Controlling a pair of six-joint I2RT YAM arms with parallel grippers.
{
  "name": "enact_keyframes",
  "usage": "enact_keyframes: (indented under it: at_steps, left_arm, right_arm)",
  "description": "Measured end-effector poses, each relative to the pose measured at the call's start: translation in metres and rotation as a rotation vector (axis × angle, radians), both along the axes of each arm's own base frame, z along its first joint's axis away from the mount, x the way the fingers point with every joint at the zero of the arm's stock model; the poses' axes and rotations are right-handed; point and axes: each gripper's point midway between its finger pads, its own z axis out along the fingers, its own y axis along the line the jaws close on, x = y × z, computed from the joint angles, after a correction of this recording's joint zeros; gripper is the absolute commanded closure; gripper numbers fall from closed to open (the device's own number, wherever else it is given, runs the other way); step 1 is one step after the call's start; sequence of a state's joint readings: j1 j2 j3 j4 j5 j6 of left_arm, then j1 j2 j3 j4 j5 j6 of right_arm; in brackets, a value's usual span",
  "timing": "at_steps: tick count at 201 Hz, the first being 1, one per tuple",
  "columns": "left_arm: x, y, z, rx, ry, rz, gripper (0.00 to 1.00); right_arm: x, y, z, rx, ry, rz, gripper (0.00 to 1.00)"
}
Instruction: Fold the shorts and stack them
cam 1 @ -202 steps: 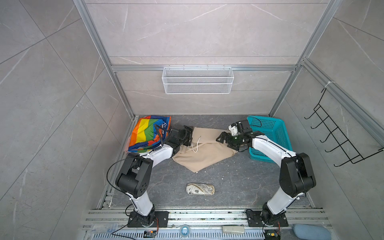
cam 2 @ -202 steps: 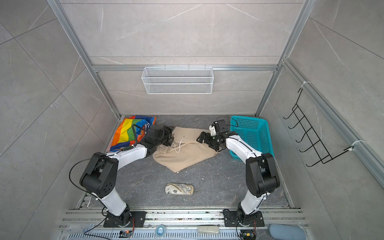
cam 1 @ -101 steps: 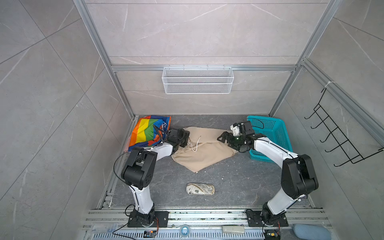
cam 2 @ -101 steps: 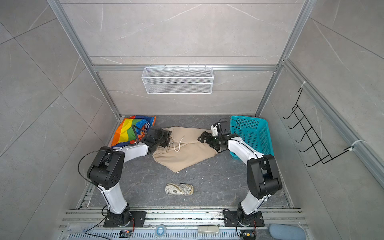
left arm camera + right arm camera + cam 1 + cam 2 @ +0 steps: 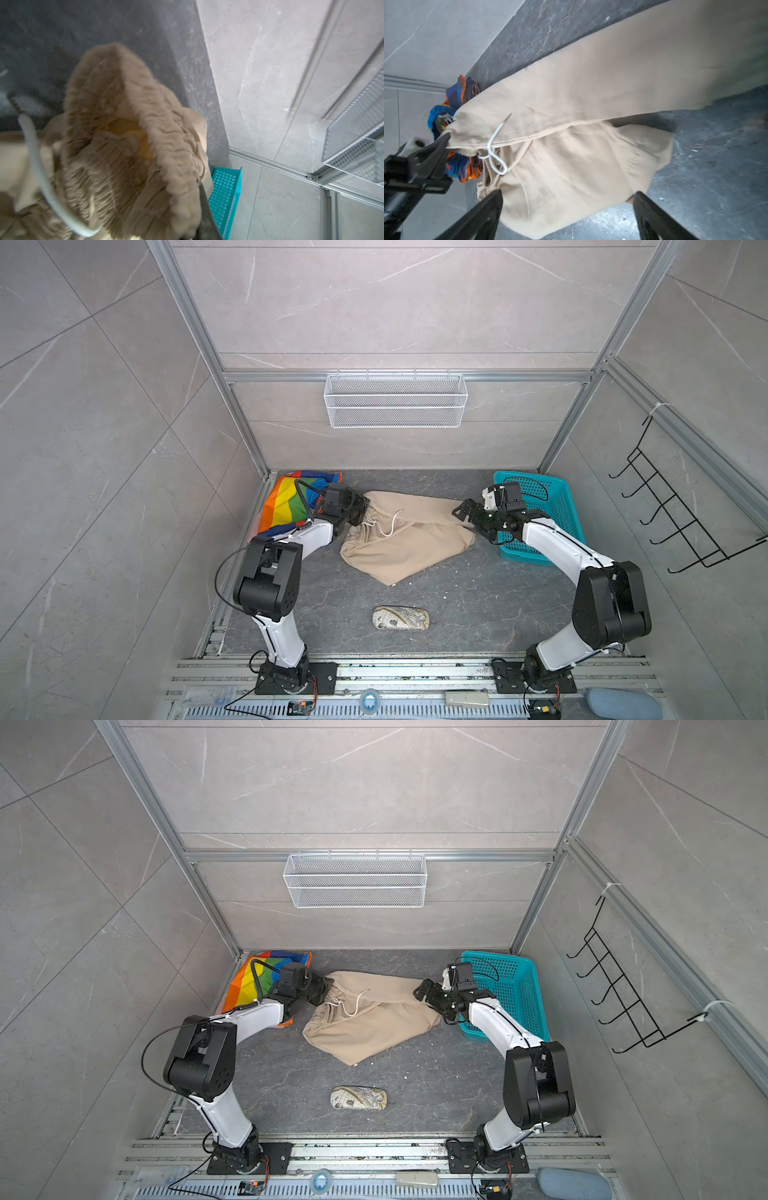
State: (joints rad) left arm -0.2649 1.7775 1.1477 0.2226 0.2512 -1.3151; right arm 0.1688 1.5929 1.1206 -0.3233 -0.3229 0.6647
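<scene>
On my dark grey counter (image 5: 478, 597) I see beige shorts (image 5: 407, 543), rainbow shorts (image 5: 286, 506), a teal basket (image 5: 555, 506) and a small patterned pouch (image 5: 401, 618).

The beige shorts (image 5: 409, 541) are plain cloth with a gathered waist and a white drawstring (image 5: 388, 526), loosely looped. They lie crumpled and partly doubled over at the middle of the dark worktop (image 5: 457, 601), waist toward the left and legs toward the right. The rainbow-striped shorts (image 5: 291, 502) lie in the far left corner, just beside the beige waist.
</scene>
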Motion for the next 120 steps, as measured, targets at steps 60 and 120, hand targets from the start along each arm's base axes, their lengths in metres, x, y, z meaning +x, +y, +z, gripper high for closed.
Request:
enact_keyframes:
  at_steps: [60, 120]
  left_arm:
    - [-0.007, 0.015, 0.06, 0.044, -0.112, -0.109, 1.0]
    - [-0.018, 0.008, 0.054, 0.045, -0.073, -0.173, 1.0]
  right_arm:
    - [0.003, 0.002, -0.026, 0.069, 0.07, -0.097, 0.01]
    - [0.01, 0.105, -0.038, 0.246, 0.08, -0.039, 0.01]
